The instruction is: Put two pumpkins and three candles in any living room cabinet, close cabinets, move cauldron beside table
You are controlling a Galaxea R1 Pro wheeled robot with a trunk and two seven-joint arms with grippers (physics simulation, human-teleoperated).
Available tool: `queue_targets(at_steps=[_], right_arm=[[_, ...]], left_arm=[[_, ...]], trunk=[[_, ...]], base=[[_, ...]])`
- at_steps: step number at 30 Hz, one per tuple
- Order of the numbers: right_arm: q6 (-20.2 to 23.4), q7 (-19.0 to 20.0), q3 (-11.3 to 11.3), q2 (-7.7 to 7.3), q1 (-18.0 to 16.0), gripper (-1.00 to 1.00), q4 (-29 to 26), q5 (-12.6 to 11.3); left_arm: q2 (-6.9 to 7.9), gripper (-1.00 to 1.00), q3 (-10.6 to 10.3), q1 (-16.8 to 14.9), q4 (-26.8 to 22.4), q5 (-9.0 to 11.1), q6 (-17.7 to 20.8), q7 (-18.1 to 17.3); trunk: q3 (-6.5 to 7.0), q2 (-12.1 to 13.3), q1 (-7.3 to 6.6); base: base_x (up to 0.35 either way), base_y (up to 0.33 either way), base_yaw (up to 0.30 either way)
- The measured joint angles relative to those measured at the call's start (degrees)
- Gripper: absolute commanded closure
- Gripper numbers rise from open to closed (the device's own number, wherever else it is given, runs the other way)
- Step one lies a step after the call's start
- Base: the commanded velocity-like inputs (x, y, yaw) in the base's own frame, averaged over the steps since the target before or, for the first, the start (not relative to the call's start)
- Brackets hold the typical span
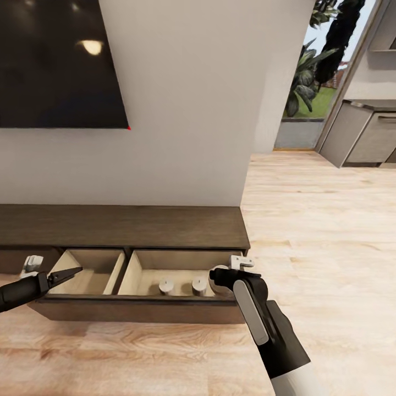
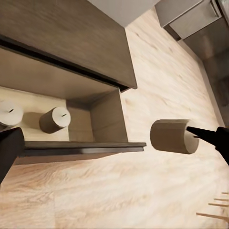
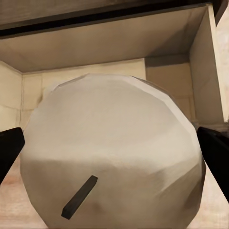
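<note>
Two candles (image 1: 181,285) are standing side by side in the open right drawer (image 1: 144,270) of the cabinet (image 1: 126,225), low in the head frame's centre; in the left wrist view they are sitting at centre left (image 2: 54,119). The right claw (image 1: 221,271) is hovering over that drawer's right end, gripping a third candle (image 3: 112,152) between its fingers (image 3: 213,152), wick (image 3: 79,196) facing the camera. That candle is showing as a beige cylinder (image 2: 173,136) at centre right of the left wrist view. The left claw (image 1: 70,272) is hanging at lower left over the open left drawer (image 1: 91,269), holding nothing, though I cannot tell how wide its jaws are standing.
</note>
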Motion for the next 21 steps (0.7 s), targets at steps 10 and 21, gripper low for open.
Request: queue_targets(at_steps=[10, 21], right_arm=[[0.02, -0.08, -0.1, 0.0, -0.02, 1.0, 2.35, 0.01], [0.03, -0.09, -0.13, 0.0, 0.0, 1.0, 3.65, -0.02]], left_arm=[[-0.01, -1.0, -0.02, 0.0, -0.01, 0.0, -0.06, -0.01], [-0.07, -1.0, -0.02, 0.01, -0.01, 0.0, -0.06, -0.01]], trunk=[[0.0, 0.0, 0.0], [0.0, 0.0, 0.0]], base=[[0.245, 0.0, 0.0], [0.173, 0.0, 0.0]])
